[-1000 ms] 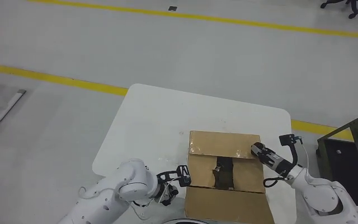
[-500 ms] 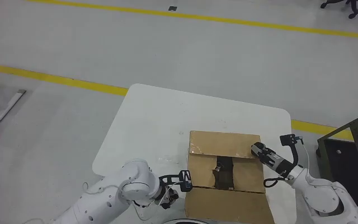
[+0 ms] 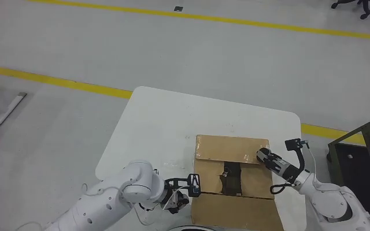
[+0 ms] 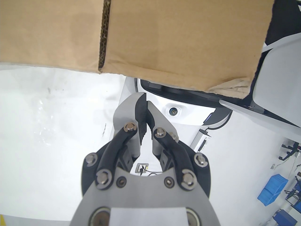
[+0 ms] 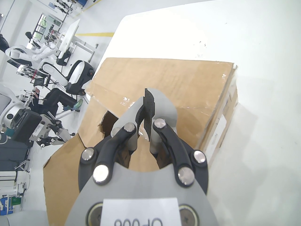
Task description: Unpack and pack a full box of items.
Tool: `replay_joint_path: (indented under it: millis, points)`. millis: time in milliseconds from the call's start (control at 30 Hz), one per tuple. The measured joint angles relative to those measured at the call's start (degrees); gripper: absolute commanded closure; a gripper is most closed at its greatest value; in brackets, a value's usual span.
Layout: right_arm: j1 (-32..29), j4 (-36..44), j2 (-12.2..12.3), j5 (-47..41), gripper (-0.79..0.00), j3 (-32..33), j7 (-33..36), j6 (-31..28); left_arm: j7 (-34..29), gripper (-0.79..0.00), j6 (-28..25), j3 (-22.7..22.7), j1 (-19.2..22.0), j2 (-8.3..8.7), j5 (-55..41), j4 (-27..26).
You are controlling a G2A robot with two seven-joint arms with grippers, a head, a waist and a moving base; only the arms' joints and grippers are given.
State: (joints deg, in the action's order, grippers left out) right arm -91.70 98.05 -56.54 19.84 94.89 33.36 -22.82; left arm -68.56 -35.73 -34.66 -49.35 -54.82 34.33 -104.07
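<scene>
Cardboard box [image 3: 234,151] looks stiff but tearable, probably heavy (supposedly full), so I'd grip its top edge; left tool [image 4: 144,109] and right tool [image 5: 147,104] are both closed, empty.

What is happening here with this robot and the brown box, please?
A two-armed robot is working on a cardboard box that stands on a white table. The box is partly open: a dark gap shows in the middle of its top, and the near flap is folded out toward the robot. The left gripper, shut and empty, is beside the box's left side. The right gripper, also shut and empty, is at the top's right edge.
</scene>
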Motion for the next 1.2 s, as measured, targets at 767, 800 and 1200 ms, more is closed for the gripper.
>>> replay_joint_path:
  millis: [767,800,1200]
  points:
    - [-0.74,1.36,-0.01,0.19,0.0,-0.81,-0.08,0.06,-0.25,0.0,0.23,8.46,5.81,0.81,-6.66,1.33]
    - [-0.7,1.36,0.0,0.18,0.0,-0.81,-0.09,0.09,0.05,0.0,-0.07,9.28,6.59,0.8,-6.79,1.47]
    - [-0.57,1.21,0.0,0.03,0.0,-1.23,0.14,0.24,4.74,0.0,-4.71,12.21,12.38,-0.1,-11.44,3.91]
